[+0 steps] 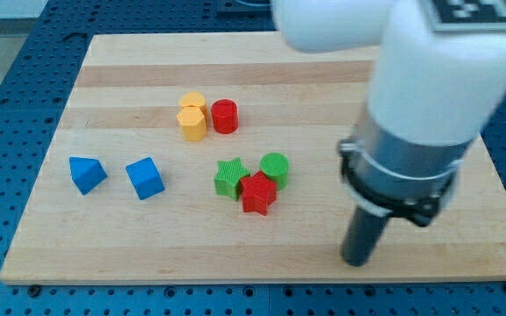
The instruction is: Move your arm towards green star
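Note:
The green star (230, 176) lies near the board's middle, touching a red star (257, 193) on its lower right. A green cylinder (275, 168) sits just right of the green star, above the red star. My tip (357, 261) rests on the board near the view's bottom, well to the right of and below the green star, apart from every block. The white arm body rises above it at the view's upper right.
Two yellow blocks (192, 117) and a red cylinder (225, 116) stand together above the green star. Two blue blocks (87, 174) (145, 178) lie at the view's left. The wooden board (121, 70) ends just below my tip.

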Action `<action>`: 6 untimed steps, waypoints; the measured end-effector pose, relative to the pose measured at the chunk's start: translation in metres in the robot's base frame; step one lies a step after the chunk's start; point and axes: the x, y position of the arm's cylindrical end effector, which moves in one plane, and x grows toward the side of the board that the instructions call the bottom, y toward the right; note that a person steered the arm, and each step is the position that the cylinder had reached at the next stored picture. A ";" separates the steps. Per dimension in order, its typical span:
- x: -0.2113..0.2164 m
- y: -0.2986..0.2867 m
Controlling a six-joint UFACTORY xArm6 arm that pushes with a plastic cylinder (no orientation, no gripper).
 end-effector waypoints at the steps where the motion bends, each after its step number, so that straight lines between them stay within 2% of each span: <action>1: 0.000 -0.053; 3: -0.008 -0.156; 4: -0.031 -0.158; 6: -0.048 -0.158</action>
